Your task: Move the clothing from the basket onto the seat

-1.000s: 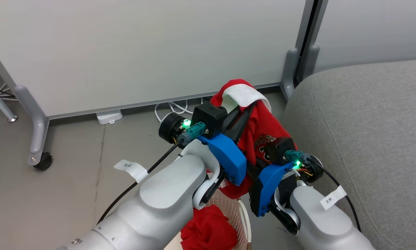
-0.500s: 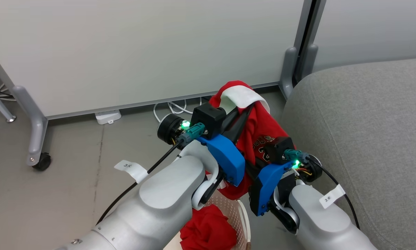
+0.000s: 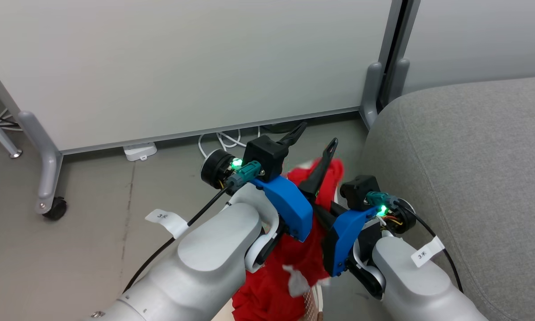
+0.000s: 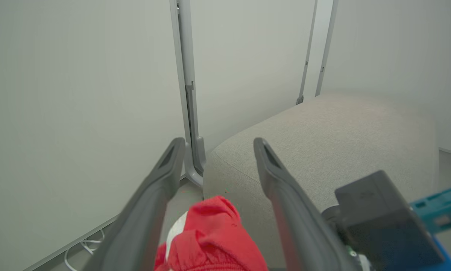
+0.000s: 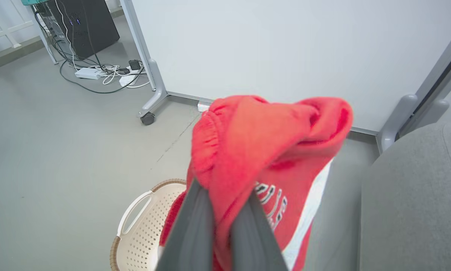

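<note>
Now | R claw (image 5: 223, 195) pinched tight on printed garment (image 5: 263, 143), hanging over basket (image 5: 142, 226), beside seat (image 5: 417, 195), not on it | L claw (image 4: 218, 142) spread, holding nothing | reckon cloth soft, light, floppy, may slip: you grip a thick bunched fold, not thin edge.

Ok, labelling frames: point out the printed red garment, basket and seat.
printed red garment (image 5: 263, 143): right wrist view, bunched upper fold.
basket (image 5: 146, 244): right wrist view, perforated inner wall.
seat (image 3: 472, 156): head view, top surface.
</note>
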Robot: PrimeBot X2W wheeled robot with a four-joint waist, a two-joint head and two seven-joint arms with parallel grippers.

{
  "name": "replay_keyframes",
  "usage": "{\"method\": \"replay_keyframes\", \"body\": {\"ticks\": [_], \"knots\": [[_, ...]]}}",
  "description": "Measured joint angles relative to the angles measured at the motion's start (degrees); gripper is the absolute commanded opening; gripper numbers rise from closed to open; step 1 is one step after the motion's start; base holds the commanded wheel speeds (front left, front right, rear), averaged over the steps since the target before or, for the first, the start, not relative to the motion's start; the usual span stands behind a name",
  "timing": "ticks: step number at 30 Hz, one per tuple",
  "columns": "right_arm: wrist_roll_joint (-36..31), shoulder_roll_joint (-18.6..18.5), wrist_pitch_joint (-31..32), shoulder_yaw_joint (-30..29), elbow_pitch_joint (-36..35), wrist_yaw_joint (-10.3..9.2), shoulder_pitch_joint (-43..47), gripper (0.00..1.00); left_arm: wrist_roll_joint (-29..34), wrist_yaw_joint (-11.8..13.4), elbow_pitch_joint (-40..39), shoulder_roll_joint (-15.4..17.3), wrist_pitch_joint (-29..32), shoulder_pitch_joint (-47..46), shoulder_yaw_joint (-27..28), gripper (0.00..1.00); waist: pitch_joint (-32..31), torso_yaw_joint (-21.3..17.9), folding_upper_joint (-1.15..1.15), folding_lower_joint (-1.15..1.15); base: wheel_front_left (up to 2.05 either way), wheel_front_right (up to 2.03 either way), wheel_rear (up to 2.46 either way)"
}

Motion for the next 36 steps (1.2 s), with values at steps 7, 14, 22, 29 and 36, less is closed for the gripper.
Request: {"method": "replay_keyframes", "body": {"ticks": [7, 14, 22, 29, 36], "knots": [[0.53, 0.00, -0.48, 0.22, 0.76, 0.00, -0.27, 0.00, 2.64, 0.03, -0.68, 0.59, -0.01, 2.35, 3.60, 1.00, 0.26, 0.01, 0.00, 0.00, 0.00, 0.00, 0.00], [1.15, 0.00, -1.14, -0.01, 0.51, 0.00, -1.33, 0.00, 10.18, -1.88, -9.22, 5.34, -0.08, 10.90, 12.63, 1.00, 1.16, -0.38, 0.00, 0.00, 0.00, 0.00, 0.00], [1.04, 0.00, -2.00, -0.81, -0.51, 0.00, -2.08, 0.00, 18.57, -4.27, -19.05, 8.64, -0.08, 25.26, 25.77, 1.00, 1.76, -1.29, 0.00, 0.00, 0.00, 0.00, 0.00], [0.99, 0.00, -1.86, -0.98, -2.50, 0.00, -1.94, 0.00, 24.12, -6.19, -23.58, 9.49, -0.08, 37.76, 35.71, 1.00, 1.53, -3.24, 0.00, 0.00, 0.00, 0.00, 0.00], [0.27, -0.20, -1.56, -1.77, -4.21, 0.00, -1.20, 0.00, 27.24, -7.40, -26.50, 7.71, -0.07, 45.04, 43.85, 1.00, 1.47, -5.91, 0.00, 0.00, 0.00, 0.00, 0.00]]}}
